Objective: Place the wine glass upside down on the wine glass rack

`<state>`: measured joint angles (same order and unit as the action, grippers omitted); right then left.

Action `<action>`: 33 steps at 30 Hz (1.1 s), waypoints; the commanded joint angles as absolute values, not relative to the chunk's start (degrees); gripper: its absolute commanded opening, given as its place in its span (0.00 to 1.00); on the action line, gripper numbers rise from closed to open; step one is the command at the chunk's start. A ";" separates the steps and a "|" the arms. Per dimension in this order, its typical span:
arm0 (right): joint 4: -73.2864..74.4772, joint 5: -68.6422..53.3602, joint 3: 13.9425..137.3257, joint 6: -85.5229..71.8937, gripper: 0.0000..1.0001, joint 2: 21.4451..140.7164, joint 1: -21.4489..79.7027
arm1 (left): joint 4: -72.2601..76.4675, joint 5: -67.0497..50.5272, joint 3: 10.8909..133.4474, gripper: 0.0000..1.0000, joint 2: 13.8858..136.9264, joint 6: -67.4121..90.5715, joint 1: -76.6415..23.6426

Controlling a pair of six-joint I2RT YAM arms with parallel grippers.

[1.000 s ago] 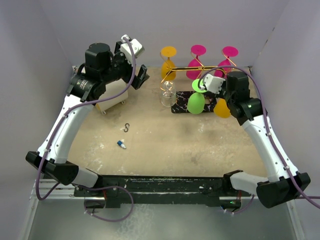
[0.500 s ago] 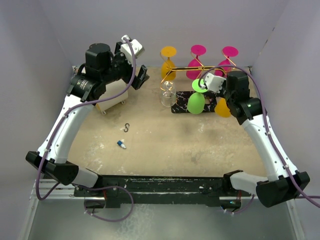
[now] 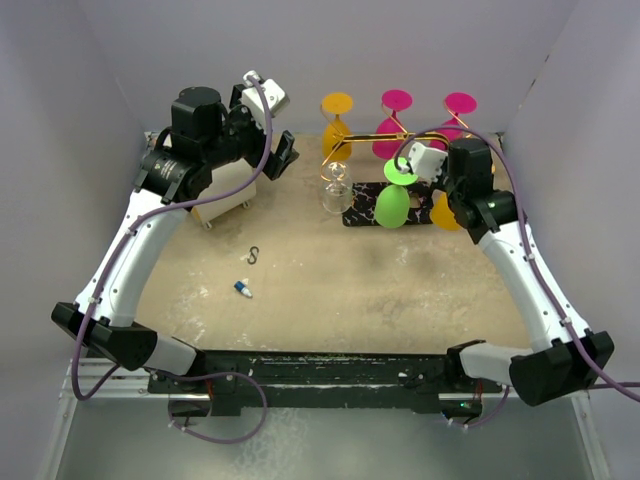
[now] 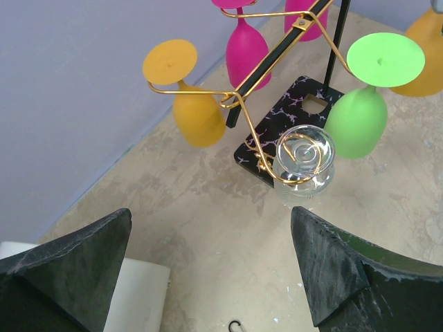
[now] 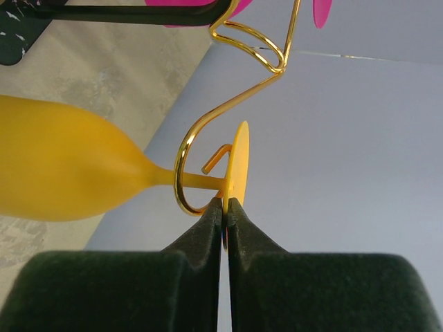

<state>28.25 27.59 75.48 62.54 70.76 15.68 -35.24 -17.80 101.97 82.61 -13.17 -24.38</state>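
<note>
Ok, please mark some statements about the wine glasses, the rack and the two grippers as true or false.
1. The right gripper is shut on the flat foot of the opaque yellow wine glass. True.
2. The left gripper holds the clear wine glass. False: it is open and empty, and that glass hangs on the gold wire rack.
3. The green wine glass hangs with its foot up. True.
4. The rack's flat base is plain white. False: it is black with white marbling.

White box [image 3: 230, 190], black hook [image 3: 254, 255], blue-tipped item [image 3: 243, 289] lie apart.
</note>
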 commanded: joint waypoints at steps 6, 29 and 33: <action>25.06 29.13 76.23 61.56 0.08 71.63 15.47 | -33.18 -19.12 101.70 0.99 80.69 -14.43 -23.91; 25.49 24.58 80.24 55.04 0.22 74.38 15.47 | -33.29 -19.12 101.62 0.99 80.59 -14.49 -23.89; 25.02 24.45 80.19 54.56 0.25 74.91 15.47 | -33.39 -19.16 101.51 0.99 80.46 -14.50 -23.86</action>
<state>27.07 25.85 77.84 56.60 73.93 15.68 -35.27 -17.85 101.60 82.59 -13.19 -24.38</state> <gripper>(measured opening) 0.235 0.991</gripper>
